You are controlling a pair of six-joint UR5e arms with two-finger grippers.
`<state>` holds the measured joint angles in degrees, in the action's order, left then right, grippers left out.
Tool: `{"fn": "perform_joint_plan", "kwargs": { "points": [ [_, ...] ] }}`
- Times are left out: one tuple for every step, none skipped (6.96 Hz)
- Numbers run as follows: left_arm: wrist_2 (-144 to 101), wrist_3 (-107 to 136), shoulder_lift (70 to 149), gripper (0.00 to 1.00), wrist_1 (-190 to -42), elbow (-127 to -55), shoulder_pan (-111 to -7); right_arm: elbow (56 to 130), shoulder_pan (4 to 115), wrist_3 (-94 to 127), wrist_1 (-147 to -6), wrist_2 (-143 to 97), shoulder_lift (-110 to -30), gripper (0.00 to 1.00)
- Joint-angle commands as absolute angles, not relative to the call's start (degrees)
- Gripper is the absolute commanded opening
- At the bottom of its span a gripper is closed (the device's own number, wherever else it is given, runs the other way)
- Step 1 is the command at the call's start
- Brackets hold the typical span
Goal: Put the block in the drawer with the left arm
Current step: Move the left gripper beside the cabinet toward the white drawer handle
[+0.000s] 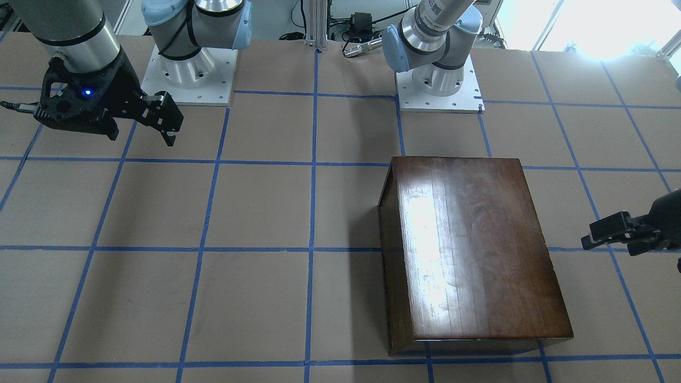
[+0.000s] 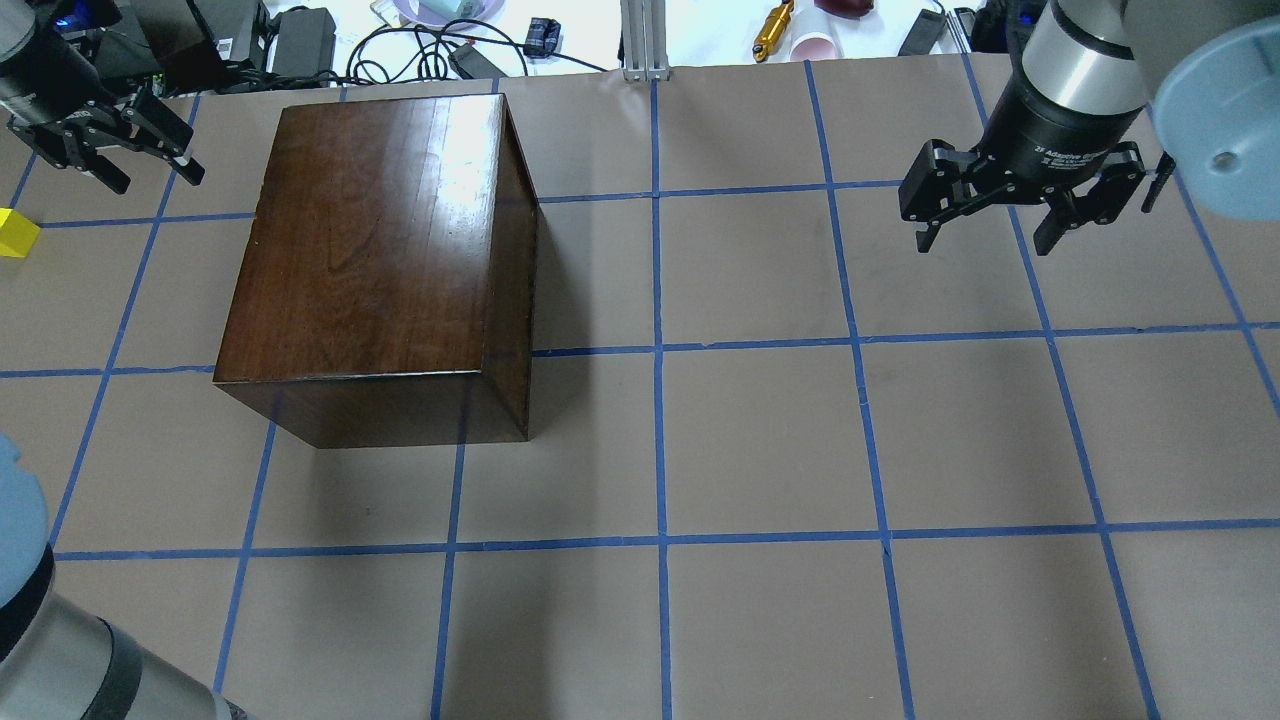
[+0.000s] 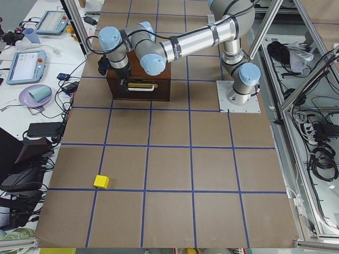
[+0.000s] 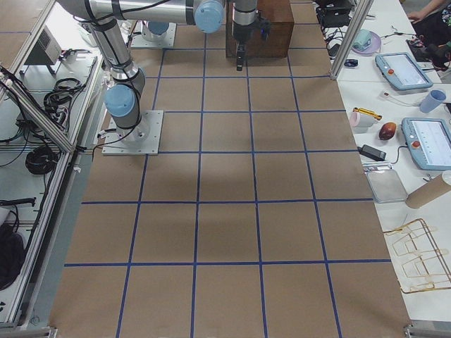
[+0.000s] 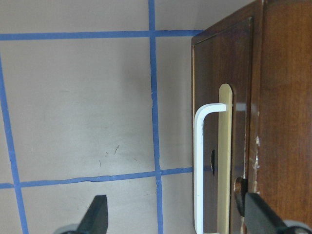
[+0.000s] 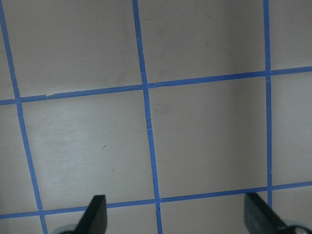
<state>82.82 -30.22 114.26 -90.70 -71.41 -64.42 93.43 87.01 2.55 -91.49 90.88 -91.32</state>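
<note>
The yellow block (image 3: pixel 101 181) lies on the table far from the box, at the left edge of the overhead view (image 2: pixel 15 232). The dark-brown box (image 2: pixel 380 250) has its drawer shut; the drawer's front panel (image 5: pixel 207 73) with a white handle (image 5: pixel 199 165) shows in the left wrist view. My left gripper (image 2: pixel 148 172) is open and empty, hovering just off the drawer front, with one fingertip (image 5: pixel 95 217) over the table and the other over the panel. It also shows at the right edge of the front view (image 1: pixel 590 238). My right gripper (image 2: pixel 985 240) is open and empty over bare table.
The table (image 2: pixel 760 450) is brown with blue tape grid lines. Cables, power bricks and small items lie beyond its far edge (image 2: pixel 400 45). Both arm bases (image 1: pixel 439 80) stand at the robot's side. Tablets and a tray sit on side benches (image 4: pixel 416 70).
</note>
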Motion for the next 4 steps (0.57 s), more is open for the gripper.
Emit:
{"fn": "perform_joint_plan", "kwargs": {
  "points": [
    [77.0,-33.1,114.9,1.0,-90.7,-74.1,-61.1,93.4,87.0,2.5,-91.5,90.9,-91.3,1.0],
    [74.1,-33.2,114.9,1.0,-90.6,-76.0,-60.0,93.4,87.0,2.5,-91.5,90.9,-91.3,1.0],
    [72.4,-33.3,114.9,1.0,-90.6,-77.1,-59.4,93.4,87.0,2.5,-91.5,90.9,-91.3,1.0],
    [70.6,-33.5,114.9,1.0,-90.6,-78.2,-59.0,93.4,87.0,2.5,-91.5,90.9,-91.3,1.0]
  ]
}}
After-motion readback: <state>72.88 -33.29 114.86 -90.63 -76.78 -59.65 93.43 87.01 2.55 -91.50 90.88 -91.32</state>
